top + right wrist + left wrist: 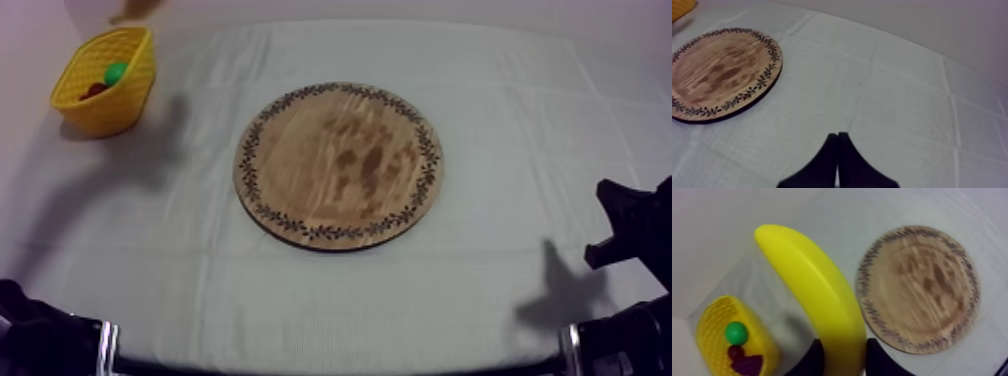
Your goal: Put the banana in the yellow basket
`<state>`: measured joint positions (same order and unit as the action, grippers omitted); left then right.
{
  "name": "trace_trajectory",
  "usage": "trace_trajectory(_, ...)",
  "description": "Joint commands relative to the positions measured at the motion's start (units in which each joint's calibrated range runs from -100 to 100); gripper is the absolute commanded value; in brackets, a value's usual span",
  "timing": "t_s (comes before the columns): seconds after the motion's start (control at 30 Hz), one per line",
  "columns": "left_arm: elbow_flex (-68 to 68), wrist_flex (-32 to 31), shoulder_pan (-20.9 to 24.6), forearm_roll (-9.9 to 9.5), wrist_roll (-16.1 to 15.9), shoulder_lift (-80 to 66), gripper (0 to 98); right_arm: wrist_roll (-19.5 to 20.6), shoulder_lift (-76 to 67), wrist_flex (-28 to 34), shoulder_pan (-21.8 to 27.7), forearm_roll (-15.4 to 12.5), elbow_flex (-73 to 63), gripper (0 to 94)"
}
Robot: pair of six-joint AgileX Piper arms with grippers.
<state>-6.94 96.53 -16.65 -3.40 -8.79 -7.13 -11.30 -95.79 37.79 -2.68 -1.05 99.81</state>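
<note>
Left gripper (839, 360): I have it pinching the banana (817, 293) near one end, with a black finger (809, 360) on each side.
Banana: off the wooden board (917, 288) and not in the yellow basket (709, 323). From my left wrist camera it hangs over the cloth between the two, its free end pointing away from the gripper.
Yellow basket: it sits at the far left corner of the cloth (500, 80), well apart from the board. It is upright with the mouth open upward.
Basket contents: a round green fruit (736, 333) and beside it a dark red lump (744, 363). I cannot tell what kind the lump is.
Wooden board: it lies flat in the middle of the table, with nothing on it inside its patterned rim.
Right gripper (838, 135): fingers pressed together on nothing, low over bare cloth near my right edge of the table, apart from the board.
</note>
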Motion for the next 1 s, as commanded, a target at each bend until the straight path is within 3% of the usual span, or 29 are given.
trace_trajectory(0.0,-0.8,0.2,6.6,-0.16,-1.5,-1.9,8.1,0.0,0.0,0.0,0.0,0.0,0.0,0.2)
trace_trajectory(0.2,-7.0,0.6,15.1,-0.49,-5.6,2.7,8.0,0.0,0.0,0.0,0.0,0.0,0.0,0.2)
trace_trajectory(0.4,-13.7,0.8,20.1,-0.75,-8.6,12.2,7.9,0.0,0.0,0.0,0.0,0.0,0.0,0.2)
trace_trajectory(0.97,-13.1,-3.4,23.1,-0.57,-11.1,29.0,7.4,0.0,0.0,0.0,0.0,0.0,0.0,0.2)
